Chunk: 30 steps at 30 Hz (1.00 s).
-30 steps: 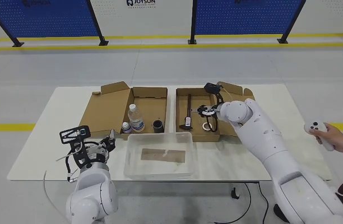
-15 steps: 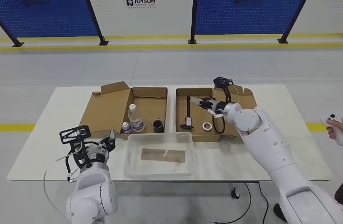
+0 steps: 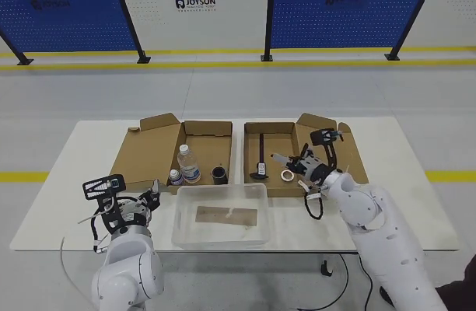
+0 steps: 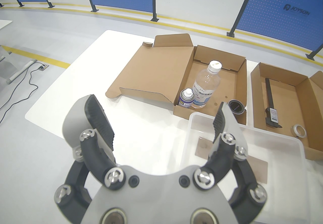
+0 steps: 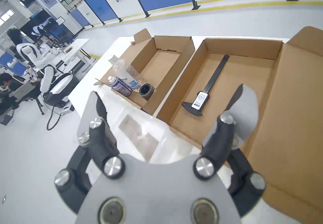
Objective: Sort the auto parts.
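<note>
1. Currently, my left arm sits low over the near left part of the counter [image 3: 82, 155]. The left claw [image 4: 156, 104] hangs just beside the clear tray [image 3: 180, 214], and its ribbed fingers [image 4: 97, 119] are spread wide with nothing between them.
2. My right arm stretches forward over the near right corner of the right cardboard box [image 3: 257, 126]. The right claw [image 5: 169, 99] hovers there, jaws apart and empty, close to a small pale ring [image 3: 288, 176] on the box floor.
3. The black caliper [image 5: 207, 91] lies in that same box, long and flat, with its beam pointing towards the far wall.
4. The left cardboard box [image 3: 203, 127] holds a clear plastic water bottle [image 4: 207, 86], a short spray can [image 4: 186, 99] and a dark round sleeve [image 4: 236, 107]. All three stand close together along its near wall.
5. The tray is translucent with rounded corners, and a flat brown sheet [image 3: 226, 216] lies on its bottom.
6. The two boxes sit side by side with a narrow gap between them, and the tray's far rim is just in front of their near walls. Both lids fold outward, and a stretch of white counter runs beyond each flap to the counter's edge.
</note>
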Tool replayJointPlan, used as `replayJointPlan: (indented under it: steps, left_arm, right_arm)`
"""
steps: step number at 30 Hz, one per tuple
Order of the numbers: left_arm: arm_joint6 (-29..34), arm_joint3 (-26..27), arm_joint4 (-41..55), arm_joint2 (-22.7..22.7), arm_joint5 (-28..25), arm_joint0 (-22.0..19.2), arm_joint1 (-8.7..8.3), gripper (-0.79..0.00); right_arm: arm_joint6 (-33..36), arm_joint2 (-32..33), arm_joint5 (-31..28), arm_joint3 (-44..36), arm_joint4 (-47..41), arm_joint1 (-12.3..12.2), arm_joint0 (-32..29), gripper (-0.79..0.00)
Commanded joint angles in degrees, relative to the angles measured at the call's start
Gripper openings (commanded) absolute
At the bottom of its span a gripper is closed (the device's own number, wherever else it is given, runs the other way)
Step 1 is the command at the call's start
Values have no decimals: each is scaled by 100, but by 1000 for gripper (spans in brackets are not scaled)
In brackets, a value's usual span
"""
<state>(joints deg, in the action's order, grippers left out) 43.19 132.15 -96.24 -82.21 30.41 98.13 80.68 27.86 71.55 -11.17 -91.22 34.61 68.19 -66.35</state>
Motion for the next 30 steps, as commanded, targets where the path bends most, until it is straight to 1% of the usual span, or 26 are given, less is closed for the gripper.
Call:
replayJointPlan:
  steps: [1, 6, 14, 30]
  left_arm:
    - [0, 0, 0, 0, 0, 0, 0, 0]
    - [0, 0, 0, 0, 0, 0, 0, 0]
    - [0, 0, 0, 0, 0, 0, 0, 0]
    - [0, 0, 0, 0, 0, 0, 0, 0]
  right_arm:
    - [-17, 219, -48, -263, -29, -45, -365, 0]
    - [-58, 681, -190, -761, -155, -133, -1044, 0]
    - [74, 1475, -338, -1290, -268, -258, -1821, 0]
    - [74, 1475, -337, -1289, -268, -258, -1821, 0]
